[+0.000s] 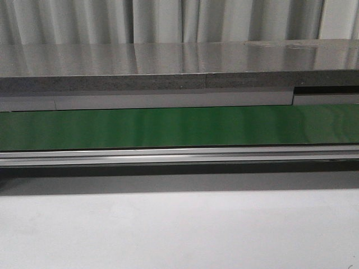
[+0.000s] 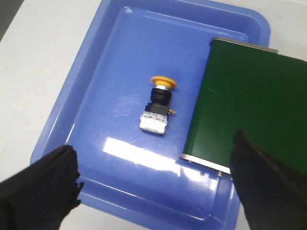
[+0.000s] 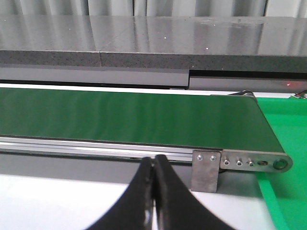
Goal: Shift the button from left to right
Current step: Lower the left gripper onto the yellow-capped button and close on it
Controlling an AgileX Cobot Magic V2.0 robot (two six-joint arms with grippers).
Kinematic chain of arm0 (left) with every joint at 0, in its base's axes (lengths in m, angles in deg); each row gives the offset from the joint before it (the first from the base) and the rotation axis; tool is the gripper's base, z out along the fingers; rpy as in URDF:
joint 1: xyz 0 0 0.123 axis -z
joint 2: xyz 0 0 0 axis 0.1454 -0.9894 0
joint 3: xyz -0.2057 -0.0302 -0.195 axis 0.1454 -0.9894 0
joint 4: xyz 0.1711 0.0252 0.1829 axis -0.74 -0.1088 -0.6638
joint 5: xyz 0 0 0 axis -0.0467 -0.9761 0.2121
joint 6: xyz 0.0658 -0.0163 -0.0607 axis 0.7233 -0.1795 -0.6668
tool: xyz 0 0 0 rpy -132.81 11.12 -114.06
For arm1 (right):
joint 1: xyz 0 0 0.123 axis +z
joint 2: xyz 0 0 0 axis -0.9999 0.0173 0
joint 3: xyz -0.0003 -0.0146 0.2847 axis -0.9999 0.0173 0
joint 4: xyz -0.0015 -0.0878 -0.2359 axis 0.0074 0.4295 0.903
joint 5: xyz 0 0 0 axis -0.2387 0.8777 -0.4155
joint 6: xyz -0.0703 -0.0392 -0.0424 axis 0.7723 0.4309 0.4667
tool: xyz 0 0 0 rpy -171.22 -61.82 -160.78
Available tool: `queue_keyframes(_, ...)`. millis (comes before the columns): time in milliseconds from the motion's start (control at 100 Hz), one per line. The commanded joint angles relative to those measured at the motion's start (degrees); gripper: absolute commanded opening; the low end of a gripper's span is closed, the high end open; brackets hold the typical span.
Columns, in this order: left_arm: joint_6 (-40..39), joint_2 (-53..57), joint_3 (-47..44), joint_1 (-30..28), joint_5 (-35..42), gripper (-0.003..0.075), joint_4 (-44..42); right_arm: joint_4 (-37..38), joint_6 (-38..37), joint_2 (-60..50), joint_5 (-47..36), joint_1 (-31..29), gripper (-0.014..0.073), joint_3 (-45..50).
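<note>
The button [image 2: 158, 105], with a yellow-orange round cap and a black body on a pale base, lies on its side in the middle of a blue tray [image 2: 96, 72] in the left wrist view. My left gripper [image 2: 156, 179] hangs above the tray, wide open, its black fingers [image 2: 45, 187] far apart and empty. The button is beyond the fingertips, untouched. In the right wrist view my right gripper [image 3: 154, 160] is shut with nothing between its fingers, in front of the green conveyor belt [image 3: 129, 117]. Neither gripper nor the button shows in the front view.
The green conveyor belt [image 1: 179, 126] runs across the front view behind a white table [image 1: 179, 230], with a grey ledge [image 1: 179, 67] behind it. The belt's end [image 2: 249, 105] overhangs the blue tray. A green surface [image 3: 288, 143] lies past the belt's right end bracket [image 3: 206, 170].
</note>
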Motion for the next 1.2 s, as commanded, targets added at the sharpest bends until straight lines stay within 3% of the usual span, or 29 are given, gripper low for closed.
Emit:
queue_keyframes(0, 1.51, -4.71, 4.97, -1.24, 2.73, 0.0617, 0.29, 0.34, -0.03, -1.24, -4.63, 0.16, -0.0067, -0.89)
queue_keyframes(500, 15.48, -27.41, 21.86, -7.77, -2.83, 0.0617, 11.96, 0.34, -0.03, -1.24, -4.63, 0.16, -0.0067, -0.89)
queue_keyframes(740, 20.61, -32.56, 23.96, -8.52, -2.94, 0.0617, 16.61, 0.34, -0.03, -1.24, -4.63, 0.16, -0.0067, -0.89)
queue_keyframes(1190, 20.59, -37.54, 23.96, -8.52, -2.36, 0.0617, 16.73, 0.34, -0.03, -1.24, -4.63, 0.16, -0.0067, -0.89)
